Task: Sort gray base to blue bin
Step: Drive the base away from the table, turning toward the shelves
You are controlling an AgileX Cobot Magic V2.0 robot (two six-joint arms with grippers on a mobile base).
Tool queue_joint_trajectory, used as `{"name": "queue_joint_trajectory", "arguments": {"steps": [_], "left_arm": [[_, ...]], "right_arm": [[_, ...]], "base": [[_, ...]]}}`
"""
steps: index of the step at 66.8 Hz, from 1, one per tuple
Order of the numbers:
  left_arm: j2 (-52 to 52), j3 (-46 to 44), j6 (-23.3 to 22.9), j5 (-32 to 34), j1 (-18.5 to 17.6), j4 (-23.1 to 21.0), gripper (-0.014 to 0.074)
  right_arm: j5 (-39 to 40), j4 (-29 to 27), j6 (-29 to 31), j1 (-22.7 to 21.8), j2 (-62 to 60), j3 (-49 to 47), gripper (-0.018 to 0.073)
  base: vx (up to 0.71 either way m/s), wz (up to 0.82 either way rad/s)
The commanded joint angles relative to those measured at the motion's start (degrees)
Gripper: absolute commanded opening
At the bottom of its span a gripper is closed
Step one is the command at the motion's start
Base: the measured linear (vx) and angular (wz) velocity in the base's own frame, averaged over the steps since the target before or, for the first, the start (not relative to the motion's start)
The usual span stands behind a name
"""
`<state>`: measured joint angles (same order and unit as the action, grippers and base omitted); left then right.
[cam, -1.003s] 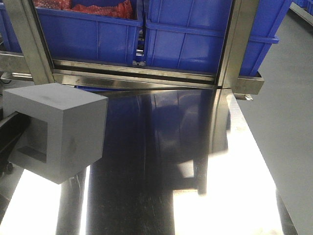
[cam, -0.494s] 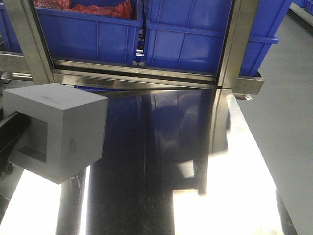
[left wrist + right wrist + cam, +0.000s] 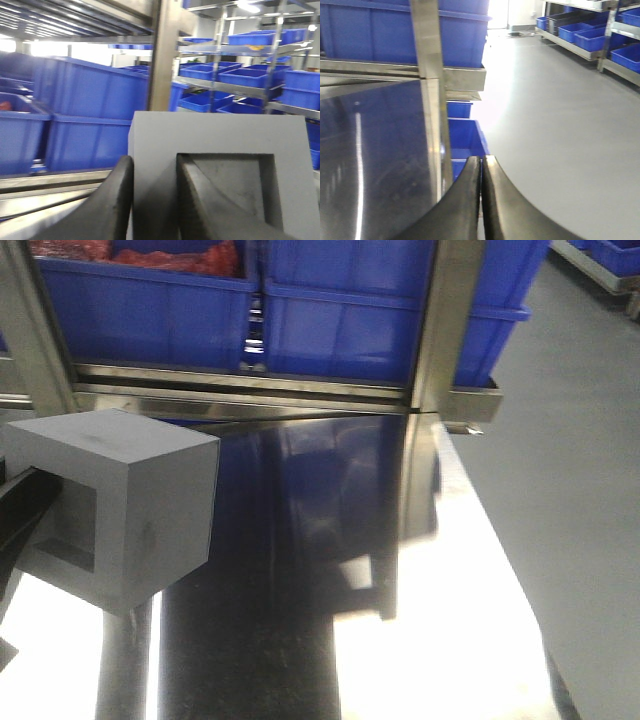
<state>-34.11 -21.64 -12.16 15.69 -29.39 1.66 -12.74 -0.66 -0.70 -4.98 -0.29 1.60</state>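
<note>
The gray base (image 3: pixel 125 505) is a matte light-gray block held off the shiny table at the left of the front view, with its square recess facing left. My left gripper (image 3: pixel 154 165) is shut on one wall of the gray base (image 3: pixel 220 145), one finger outside and the other inside the recess. A blue bin (image 3: pixel 340 330) stands on the steel rack at the back, beyond the table's far edge. My right gripper (image 3: pixel 481 160) is shut on nothing, over the table's right edge.
A second bin (image 3: pixel 140 310), holding red things, sits left of the first. Steel rack posts (image 3: pixel 440 320) rise in front of the bins. The reflective steel table (image 3: pixel 300 590) ends at the right, beside grey floor (image 3: pixel 570 490). More blue bins fill shelves (image 3: pixel 250 75) behind.
The rack, bins and table edge have slid left in the front view. The gray base keeps its place in the frame, still held.
</note>
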Motion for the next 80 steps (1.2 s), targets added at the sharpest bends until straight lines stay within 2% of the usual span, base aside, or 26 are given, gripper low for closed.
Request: {"name": "queue_joint_trajectory", "arguments": {"steps": [1, 80], "left_arm": [[0.17, -1.79, -0.76, 6.21, -0.25, -0.77, 0.0003], [0.17, -1.79, -0.76, 6.21, -0.25, -0.77, 0.0003]], "right_arm": [[4.14, 0.25, 0.7, -0.22, 1.08, 0.11, -0.0005], [4.14, 0.25, 0.7, -0.22, 1.08, 0.11, -0.0005]], "base": [[-0.09, -0.37], [-0.1, -0.52]]}}
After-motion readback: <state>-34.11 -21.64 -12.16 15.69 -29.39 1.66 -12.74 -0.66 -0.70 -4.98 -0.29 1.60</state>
